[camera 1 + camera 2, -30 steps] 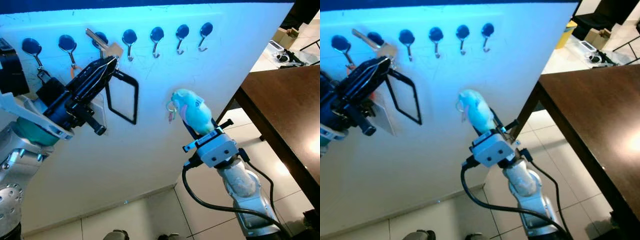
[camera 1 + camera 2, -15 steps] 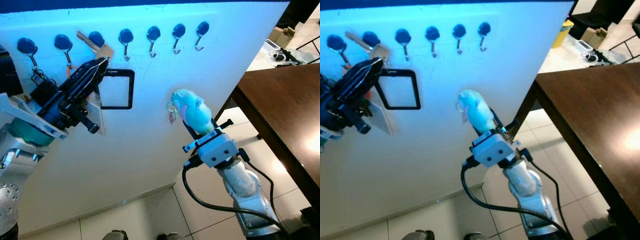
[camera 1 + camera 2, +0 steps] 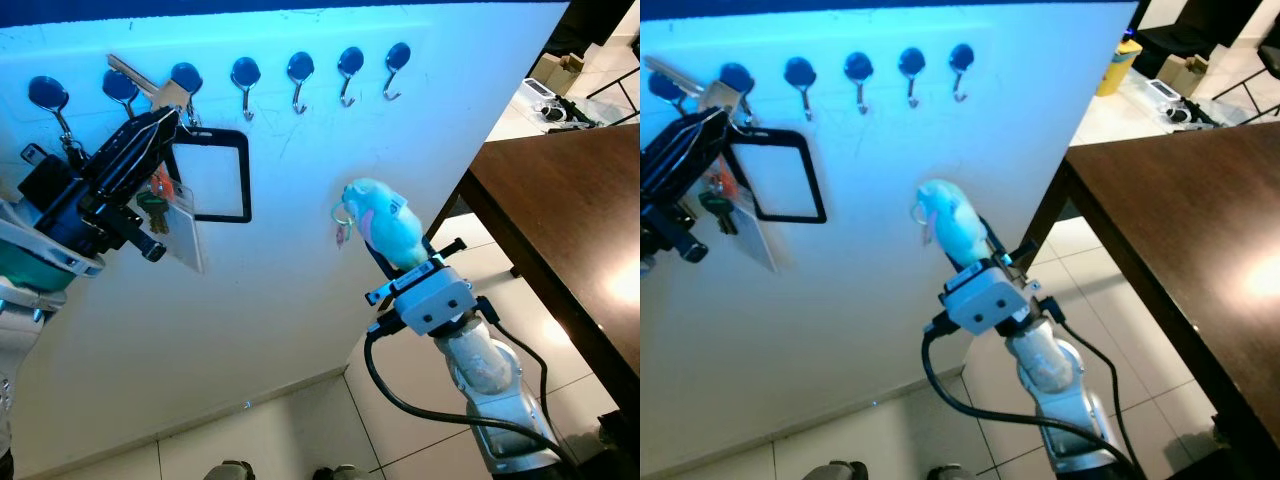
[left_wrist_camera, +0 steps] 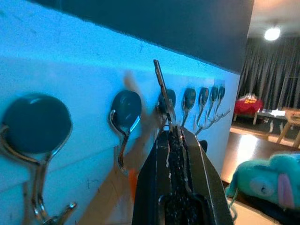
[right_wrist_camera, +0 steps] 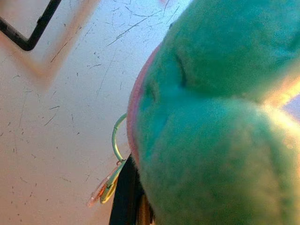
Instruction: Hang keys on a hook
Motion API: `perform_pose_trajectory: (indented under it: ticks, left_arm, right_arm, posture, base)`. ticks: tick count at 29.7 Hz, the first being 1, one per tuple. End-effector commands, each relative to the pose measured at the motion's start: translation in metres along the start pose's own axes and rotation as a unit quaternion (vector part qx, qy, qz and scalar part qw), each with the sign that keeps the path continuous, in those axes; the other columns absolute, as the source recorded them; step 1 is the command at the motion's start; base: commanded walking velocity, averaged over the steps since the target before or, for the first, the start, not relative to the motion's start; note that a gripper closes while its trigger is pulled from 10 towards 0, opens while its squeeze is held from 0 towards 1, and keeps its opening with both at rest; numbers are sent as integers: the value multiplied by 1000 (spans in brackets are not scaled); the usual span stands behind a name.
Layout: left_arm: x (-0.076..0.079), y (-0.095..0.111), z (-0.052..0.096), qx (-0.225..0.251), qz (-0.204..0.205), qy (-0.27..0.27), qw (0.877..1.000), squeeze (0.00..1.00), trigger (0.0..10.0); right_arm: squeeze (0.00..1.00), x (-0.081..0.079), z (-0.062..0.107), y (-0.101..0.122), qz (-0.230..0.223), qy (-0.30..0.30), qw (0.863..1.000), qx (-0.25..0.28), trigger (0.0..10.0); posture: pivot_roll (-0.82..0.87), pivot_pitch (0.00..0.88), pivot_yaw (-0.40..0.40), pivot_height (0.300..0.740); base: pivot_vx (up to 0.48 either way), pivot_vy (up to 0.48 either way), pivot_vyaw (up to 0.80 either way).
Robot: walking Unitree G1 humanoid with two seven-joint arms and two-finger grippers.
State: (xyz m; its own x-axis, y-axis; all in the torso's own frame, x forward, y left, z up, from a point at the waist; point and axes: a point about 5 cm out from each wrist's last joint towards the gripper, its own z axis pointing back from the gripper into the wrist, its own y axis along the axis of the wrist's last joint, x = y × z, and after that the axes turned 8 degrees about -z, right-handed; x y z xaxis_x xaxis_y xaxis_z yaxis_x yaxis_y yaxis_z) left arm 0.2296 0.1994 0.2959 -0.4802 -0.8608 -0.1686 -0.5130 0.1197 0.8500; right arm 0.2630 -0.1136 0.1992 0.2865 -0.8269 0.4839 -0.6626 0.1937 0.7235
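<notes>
The left gripper (image 3: 160, 117) is clamped on a bunch of keys (image 3: 150, 88), held up at the row of hooks (image 3: 243, 80) on the white board (image 3: 300, 300), at about ten o'clock. A black loop (image 3: 215, 175) hangs from the bunch. At centre, the right gripper (image 3: 385, 240) grips a teal plush keychain (image 3: 385, 225).

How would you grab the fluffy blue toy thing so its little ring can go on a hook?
Probably hold the plush keychain by its soft body from below, as the right gripper does. That leaves its ring sticking out free toward the board and its hooks.
</notes>
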Motion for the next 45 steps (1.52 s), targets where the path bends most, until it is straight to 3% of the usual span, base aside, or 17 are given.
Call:
perform_pose_trajectory:
  ticks: [1, 4, 12, 13, 20, 21, 28, 30, 31, 33, 35, 39, 45]
  left_arm:
    - [2, -13, 4, -49, -23, -9, 998, 0, 10000]
    - [6, -18, 6, -72, -40, -32, 996, 0, 10000]
    - [10, -21, 3, -72, -35, -38, 996, 0, 10000]
    - [12, -24, 3, -74, -27, -38, 996, 1000, 10000]
    - [13, -24, 2, -66, 5, -39, 997, 1000, 10000]
    - [14, -21, 6, -60, 23, -47, 997, 0, 10000]
    - [17, -20, 12, -66, 26, -65, 995, 0, 10000]
    - [28, -25, 30, -103, 24, -110, 988, 0, 10000]
    - [28, -25, 30, -103, 24, -110, 988, 0, 10000]
    - [44, -35, 46, -151, 38, -156, 975, 0, 10000]
    - [51, -42, 52, -170, 48, -167, 970, 0, 10000]
    - [57, -55, 52, -179, 62, -159, 969, 0, 10000]
    - [57, -59, 47, -173, 72, -154, 970, 0, 10000]
  right_arm:
    - [0, -1, 1, -2, -2, 4, 1000, -5, 10000]
    - [0, -1, 2, -2, -1, 3, 1000, -5, 10000]
    - [0, -1, 1, -2, -1, 4, 1000, -4, 10000]
    - [0, -1, 1, -2, 0, 3, 1000, -4, 10000]
    - [0, -1, 0, -1, 0, 2, 1000, -3, 10000]
    - [0, 0, -1, 1, 2, -1, 1000, 2, 10000]
    - [0, 2, -3, 4, 2, -3, 1000, 8, 10000]
    - [0, 4, -9, 14, 3, 4, 1000, 29, 10000]
    - [0, 4, -9, 14, 3, 4, 1000, 29, 10000]
    - [0, 8, -19, 26, 4, 14, 998, 60, 10000]
    - [0, 9, -24, 31, 5, 20, 997, 73, 10000]
    - [0, 5, -38, 42, 7, 44, 993, 110, 10000]
    - [0, 0, -48, 49, 10, 52, 989, 136, 10000]
  posture:
    - [63, 75, 21, 740]
    - [63, 75, 21, 740]
    - [64, 73, 23, 740]
    - [64, 73, 23, 740]
    - [59, 73, 29, 740]
    - [59, 73, 29, 740]
    - [63, 74, 32, 740]
    - [63, 74, 32, 740]
    - [63, 74, 32, 740]
    - [73, 81, 35, 740]
    - [73, 81, 35, 740]
    - [78, 84, 32, 740]
    - [76, 83, 37, 740]
  base:
    - [0, 0, 0]
    - [0, 0, 0]
    - [0, 0, 0]
    - [0, 0, 0]
    - [0, 0, 0]
    - [0, 0, 0]
    - [0, 0, 0]
    - [0, 0, 0]
    - [0, 0, 0]
    - [0, 0, 0]
    - [0, 0, 0]
    - [0, 0, 0]
    - [0, 0, 0]
